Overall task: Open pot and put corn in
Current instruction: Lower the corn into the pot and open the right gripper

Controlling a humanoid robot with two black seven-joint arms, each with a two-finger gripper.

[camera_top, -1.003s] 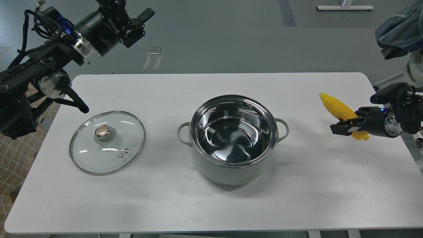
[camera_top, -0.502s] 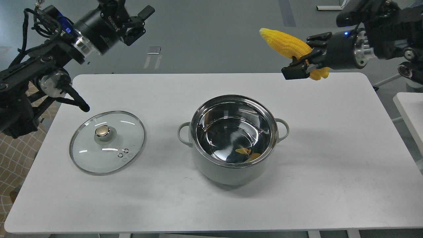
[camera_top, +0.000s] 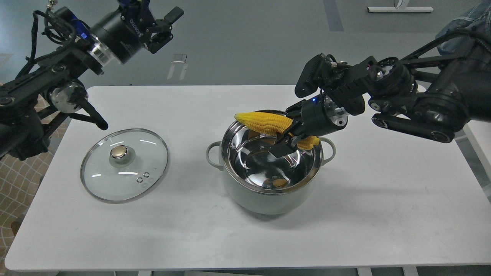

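Observation:
The pale grey-green pot (camera_top: 268,199) stands open in the middle of the white table, its shiny steel inside showing. My right gripper (camera_top: 288,135) is shut on the yellow corn cob (camera_top: 264,121) and holds it lying across the back of the pot's rim, tapered end pointing left. My left gripper (camera_top: 163,25) is raised high at the far left, beyond the table's back edge; its fingers look spread and hold nothing.
The flat glass lid (camera_top: 124,165) with a gold knob lies on the table (camera_top: 383,211) left of the pot. The floor lies beyond the table's back edge.
My right arm has swung left and down, carrying the corn from high at the back right to just over the pot's back rim. The left arm barely moved.

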